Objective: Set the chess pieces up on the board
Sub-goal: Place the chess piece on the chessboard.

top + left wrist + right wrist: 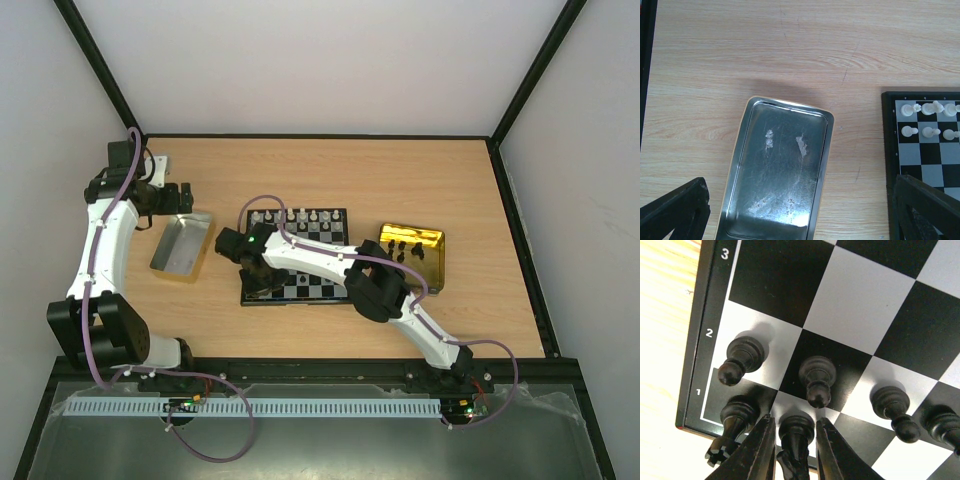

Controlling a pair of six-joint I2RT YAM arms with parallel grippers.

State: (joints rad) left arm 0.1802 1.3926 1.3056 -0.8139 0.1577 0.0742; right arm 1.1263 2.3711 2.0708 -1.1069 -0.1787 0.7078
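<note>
The board (322, 287) lies mid-table, with white chess pieces (300, 217) lined along its far rows. My right gripper (794, 418) hangs low over the near-left corner, its fingers narrowly open on either side of a black knight (796, 440). The knight stands on a pale first-row square, with slim gaps on both sides. A black rook (735, 422) stands in the corner square beside it. Black pawns (742, 359) (816, 377) (892, 407) fill the second row. My left gripper (800, 210) is wide open above the silver tray (780, 165), holding nothing.
A gold tray (432, 240) right of the board holds a few black pieces (400, 245). The silver tray (182, 245) sits left of the board, and nothing lies in it. The board's left edge (888, 145) shows in the left wrist view. Black frame posts border the table.
</note>
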